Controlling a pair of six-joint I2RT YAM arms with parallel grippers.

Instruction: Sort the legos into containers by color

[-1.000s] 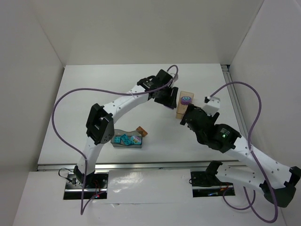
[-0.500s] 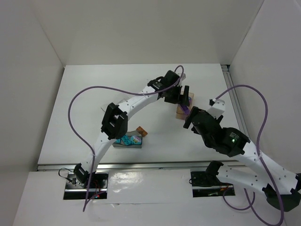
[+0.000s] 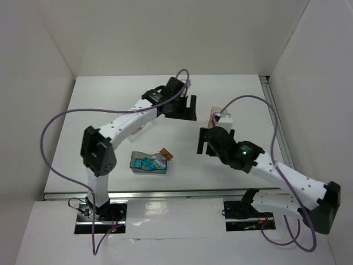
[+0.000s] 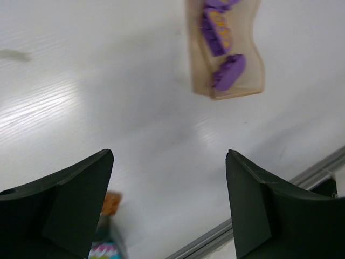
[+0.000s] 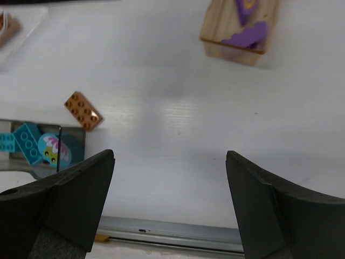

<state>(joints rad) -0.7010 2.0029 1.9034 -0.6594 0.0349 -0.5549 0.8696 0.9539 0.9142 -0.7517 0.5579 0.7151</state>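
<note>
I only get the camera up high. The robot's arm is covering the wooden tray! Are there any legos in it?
Observer: Yes. The left wrist camera shows a few purple legos lying inside the wooden tray.
Operator: Is the little orange one in the dark tray or out of it?
Observer: Out. The right wrist camera shows the orange brick lying flat on the table, studs up, just past a corner of the dark tray.
Operator: What is the colourful thing with the teal ones?
Observer: It is a rounded teal piece with a pink and yellow picture printed on it.
</note>
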